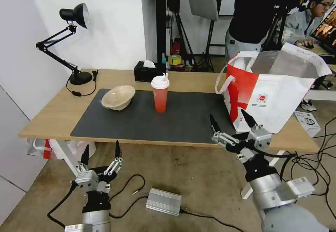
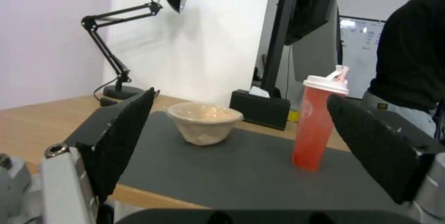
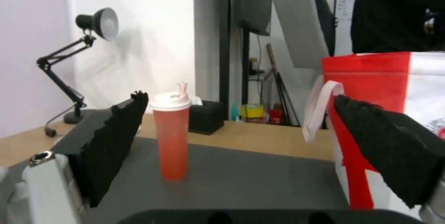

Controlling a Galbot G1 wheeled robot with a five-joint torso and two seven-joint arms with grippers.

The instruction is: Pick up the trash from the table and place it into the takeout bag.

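Red and white, the drink cup (image 1: 160,94) stands upright near the middle of the dark grey mat (image 1: 147,118) in the head view, and the beige pulp bowl (image 1: 118,97) rests tilted to its left, well apart from it. You see the takeout bag (image 1: 276,92) standing open at the right end of the table (image 1: 45,118), its mouth wide. Your right pincer (image 1: 231,120) hovers at the front edge of the table just beside the bag, fingers spread and holding nothing. Your left pincer (image 1: 101,153) waits lower, below the table edge, also spread and empty. No white bowl with food scraps lies on the table. I judge that the cup and the bowl are not yet collected.

From the left wrist view, the bowl (image 2: 205,122) and the cup (image 2: 319,121) both sit between the open fingers (image 2: 123,137), farther off.

From the right wrist view, the cup (image 3: 172,135) stands ahead, the bag (image 3: 394,78) close at the side. The next move probably calls for reaching forward until the cup is between the fingers.

At the back of the table are a black desk lamp (image 1: 71,43) and a black tissue box (image 1: 148,71), and behind it a white wall.
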